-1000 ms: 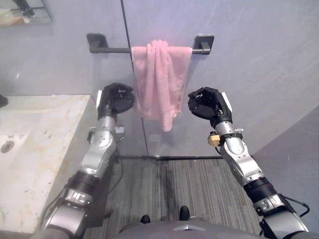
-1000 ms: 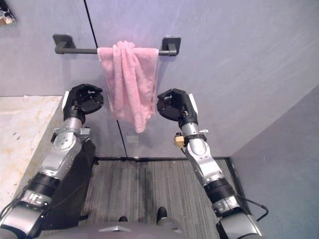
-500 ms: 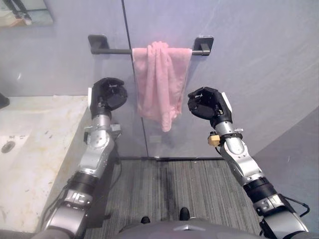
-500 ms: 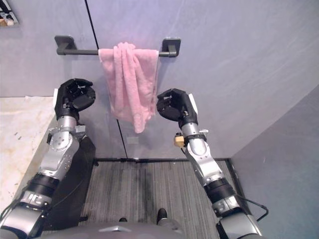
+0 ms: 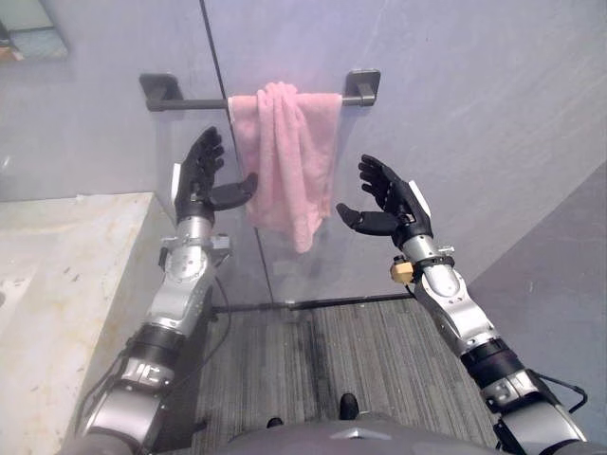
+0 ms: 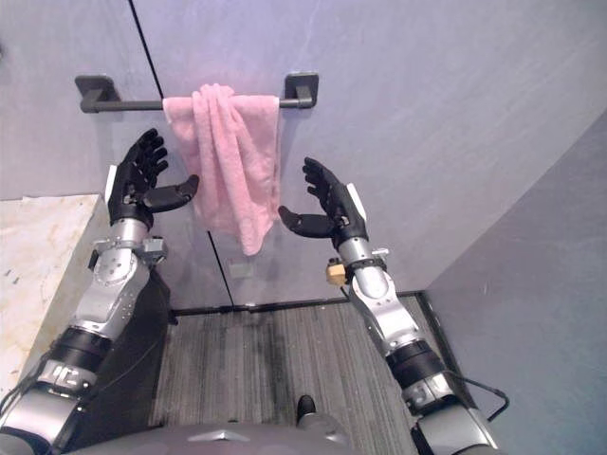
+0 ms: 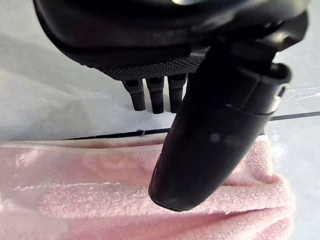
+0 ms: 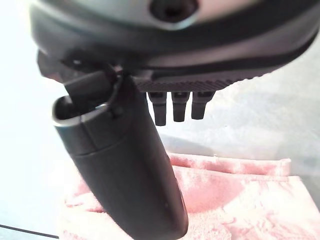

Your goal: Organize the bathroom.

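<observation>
Left eye view: spread left hand and right hand flank pink towel.

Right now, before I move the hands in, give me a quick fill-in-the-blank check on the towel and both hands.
1. The pink towel hangs over a dark ____ on the wall.
2. Both hands, left hand and right hand, are ____.
3. The towel hangs ____ the two hands.

Missing words: bar; open; between
</observation>
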Robot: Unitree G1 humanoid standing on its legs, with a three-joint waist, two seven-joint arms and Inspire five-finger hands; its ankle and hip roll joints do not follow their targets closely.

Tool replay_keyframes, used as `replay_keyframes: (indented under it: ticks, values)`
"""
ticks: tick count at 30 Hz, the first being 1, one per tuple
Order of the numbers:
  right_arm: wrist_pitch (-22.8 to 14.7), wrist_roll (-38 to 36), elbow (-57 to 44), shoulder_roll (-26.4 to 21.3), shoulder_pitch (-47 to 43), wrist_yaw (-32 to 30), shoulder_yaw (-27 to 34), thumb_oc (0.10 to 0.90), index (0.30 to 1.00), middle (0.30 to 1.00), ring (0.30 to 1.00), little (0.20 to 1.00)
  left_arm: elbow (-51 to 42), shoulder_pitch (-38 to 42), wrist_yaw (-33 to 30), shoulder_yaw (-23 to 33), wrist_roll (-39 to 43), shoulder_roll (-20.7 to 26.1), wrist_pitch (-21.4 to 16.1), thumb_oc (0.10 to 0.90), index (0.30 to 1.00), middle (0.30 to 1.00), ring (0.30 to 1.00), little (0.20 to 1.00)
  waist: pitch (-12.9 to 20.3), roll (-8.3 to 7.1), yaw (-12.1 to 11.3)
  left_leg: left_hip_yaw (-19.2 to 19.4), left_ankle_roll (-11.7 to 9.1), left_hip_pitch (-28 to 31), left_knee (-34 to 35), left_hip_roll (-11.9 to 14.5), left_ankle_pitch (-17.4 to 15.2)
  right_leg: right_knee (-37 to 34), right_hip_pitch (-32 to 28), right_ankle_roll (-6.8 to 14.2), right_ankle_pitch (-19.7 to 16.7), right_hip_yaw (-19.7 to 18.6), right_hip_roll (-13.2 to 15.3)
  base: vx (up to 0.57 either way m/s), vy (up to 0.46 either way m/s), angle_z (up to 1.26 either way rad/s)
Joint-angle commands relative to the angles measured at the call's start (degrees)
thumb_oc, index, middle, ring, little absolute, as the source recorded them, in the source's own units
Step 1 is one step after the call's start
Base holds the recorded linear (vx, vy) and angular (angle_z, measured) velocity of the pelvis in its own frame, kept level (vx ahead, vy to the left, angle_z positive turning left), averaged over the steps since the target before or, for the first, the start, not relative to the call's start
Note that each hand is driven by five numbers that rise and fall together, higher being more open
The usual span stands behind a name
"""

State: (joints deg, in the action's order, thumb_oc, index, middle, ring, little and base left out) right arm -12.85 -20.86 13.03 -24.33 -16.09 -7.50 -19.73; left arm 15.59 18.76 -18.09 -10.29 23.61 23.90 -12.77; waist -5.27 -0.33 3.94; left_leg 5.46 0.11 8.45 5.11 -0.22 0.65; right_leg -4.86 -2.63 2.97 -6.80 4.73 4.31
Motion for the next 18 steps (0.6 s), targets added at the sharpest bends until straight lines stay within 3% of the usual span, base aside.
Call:
replay_keyframes:
  ticks: [1,5,6,7,9,10,16,18]
  values:
    - [-5.58,-0.79,-1.86,0.12,-2.12,1.13,0.91,0.8,0.9,0.9,0.9,0.9,5.73,11.29,2.61,-2.38,-2.69,3.62,-7.51,0.8,0.9,0.9,0.9,0.9,6.8,0.07,0.17,3.31,0.87,-0.68,-0.11,0.9,-1.82,-0.14,-2.83,1.89,4.02,1.46,1.44,0.02,-0.002,-0.07]
    - [-5.38,-1.48,-1.6,-0.24,-2.18,2.07,0.28,0.8,0.9,0.9,0.9,0.9,8.31,13.16,4.97,-2.95,-0.83,4.61,-6.64,0.8,0.9,0.9,0.9,0.9,6.79,0.38,0.89,4.02,0.9,-0.47,-0.11,0.92,-1.96,-0.14,-2.62,1.93,3.92,0.69,1.29,0.02,-0.006,-0.05]
    - [-5.42,-1.57,-1.42,-0.3,-2.19,2.43,0.17,0.8,0.9,0.9,0.9,0.9,9.22,13.61,4.92,-2.84,-1.32,4.78,-6.81,0.776,0.865,0.865,0.865,0.865,6.83,0.44,1.07,4.17,0.91,-0.44,-0.11,0.93,-1.96,-0.14,-2.56,1.93,3.91,0.48,1.23,0.0,0.0,0.0]
    - [-5.38,-1.88,-1.27,-0.44,-2.28,2.71,-0.14,0.8,0.9,0.9,0.9,0.9,11.11,14.55,5.15,-2.9,-0.54,5.46,-7.4,0.656,0.684,0.684,0.684,0.684,6.87,0.54,1.35,4.45,0.85,-0.36,-0.11,0.97,-1.92,-0.14,-2.47,1.98,3.84,0.28,1.18,0.03,-0.011,-0.05]
    - [-5.25,-1.84,-1.42,-0.45,-2.03,3.0,-0.26,0.8,0.9,0.9,0.9,0.9,12.19,15.0,5.33,-2.74,-0.11,5.81,-7.83,0.535,0.502,0.502,0.502,0.502,6.94,0.68,1.58,4.67,0.78,-0.31,-0.11,1.01,-1.91,-0.14,-2.36,2.02,3.78,0.09,1.12,0.02,-0.007,-0.1]
    - [-5.15,-2.05,-1.42,-0.62,-1.94,3.37,-0.3,0.8,0.9,0.9,0.9,0.9,13.15,15.51,6.27,-2.32,1.39,6.35,-7.95,0.402,0.302,0.302,0.302,0.302,7.06,0.84,1.83,4.95,0.72,-0.32,-0.11,1.04,-1.89,-0.14,-2.2,2.02,3.75,-0.13,1.05,0.01,-0.004,-0.1]
    - [-5.43,-2.0,-1.13,-0.68,-1.49,3.66,-0.75,0.8,0.9,0.9,0.9,0.9,15.2,16.41,7.73,-1.89,3.1,7.0,-8.09,0.4,0.3,0.3,0.3,0.3,7.0,1.25,2.26,5.36,0.69,-0.44,-0.11,1.1,-1.92,-0.14,-1.85,1.98,3.72,-0.45,0.84,0.0,-0.007,-0.11]
    - [-5.42,-1.98,-1.19,-0.81,-1.27,3.9,-0.76,0.8,0.9,0.9,0.9,0.9,15.28,16.51,8.6,-2.04,3.51,7.04,-7.78,0.536,0.505,0.505,0.505,0.505,6.94,1.28,2.37,5.43,0.71,-0.4,-0.11,1.09,-2.01,-0.14,-1.83,1.94,3.78,-0.55,0.79,-0.02,-0.017,-0.1]
